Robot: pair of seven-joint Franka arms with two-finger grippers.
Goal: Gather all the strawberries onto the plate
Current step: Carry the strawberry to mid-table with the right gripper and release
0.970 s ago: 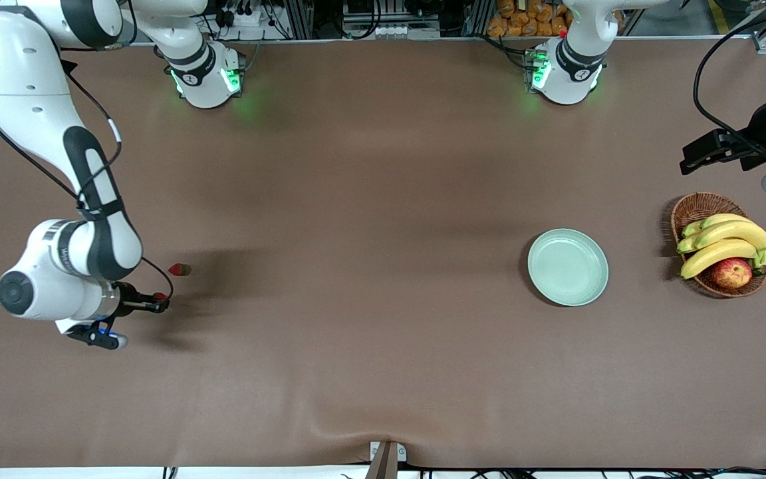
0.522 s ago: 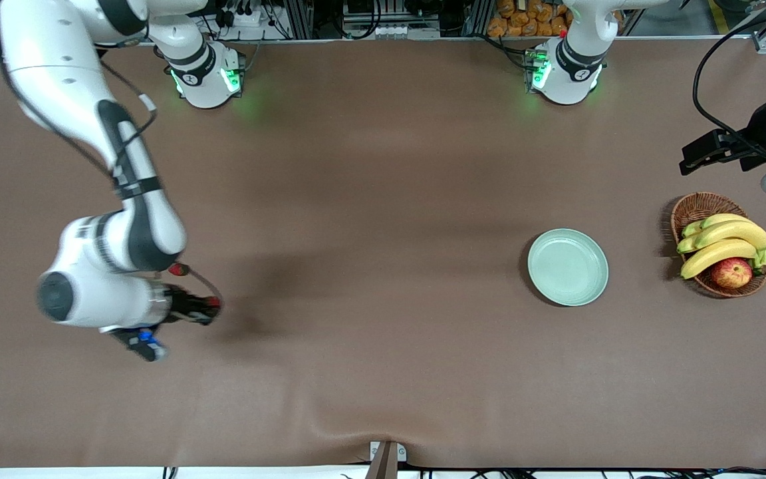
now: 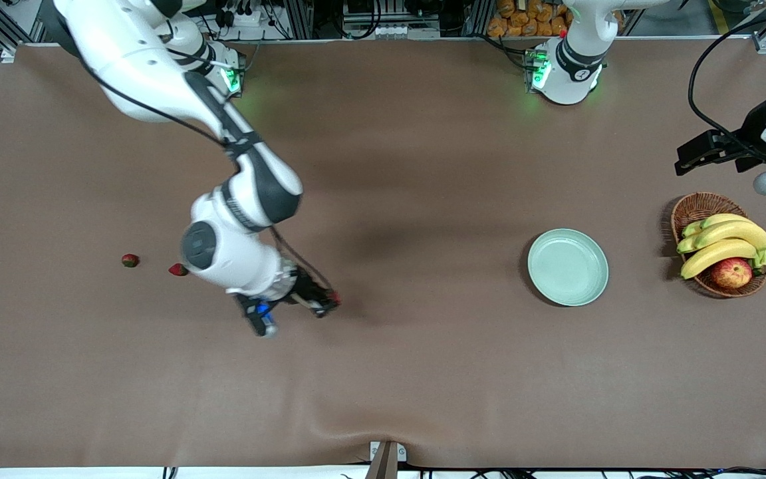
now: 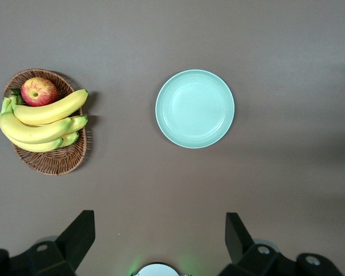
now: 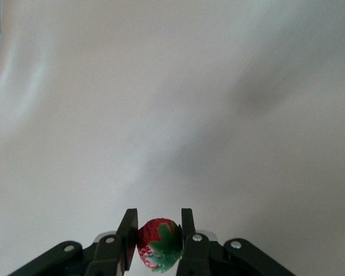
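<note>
My right gripper (image 3: 331, 303) hangs over the bare middle of the table, shut on a strawberry (image 5: 159, 243) whose red body and green cap show between the two black fingers (image 5: 128, 225). Two more strawberries lie on the table toward the right arm's end: one (image 3: 177, 269) beside the right wrist, another (image 3: 130, 260) farther out toward that end. The pale green plate (image 3: 568, 267) sits empty toward the left arm's end and shows again as the plate (image 4: 195, 108) in the left wrist view. My left gripper (image 3: 692, 154) waits open, high above the table's edge near the basket.
A brown wicker basket (image 3: 697, 207) with bananas (image 3: 725, 243) and an apple (image 3: 731, 272) stands beside the plate at the left arm's end of the table. A small metal bracket (image 3: 386, 456) sits at the table's edge nearest the front camera.
My right arm has swept from its end of the table toward the middle, carrying the strawberry. That uncovered a strawberry lying near its starting place. The left arm barely shifted.
</note>
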